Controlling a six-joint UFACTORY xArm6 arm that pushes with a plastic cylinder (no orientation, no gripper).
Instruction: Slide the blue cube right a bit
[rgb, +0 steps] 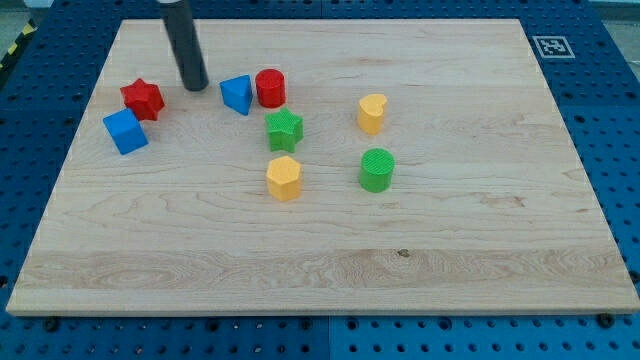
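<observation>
The blue cube sits near the board's left edge, just below and left of a red star. My tip rests on the board up and to the right of the cube, between the red star and a blue triangular block. The tip is apart from the cube, with the red star lying between them.
A red cylinder stands just right of the blue triangular block. A green star, a yellow hexagonal block, a green cylinder and a yellow heart block stand mid-board. The wooden board lies on a blue pegboard.
</observation>
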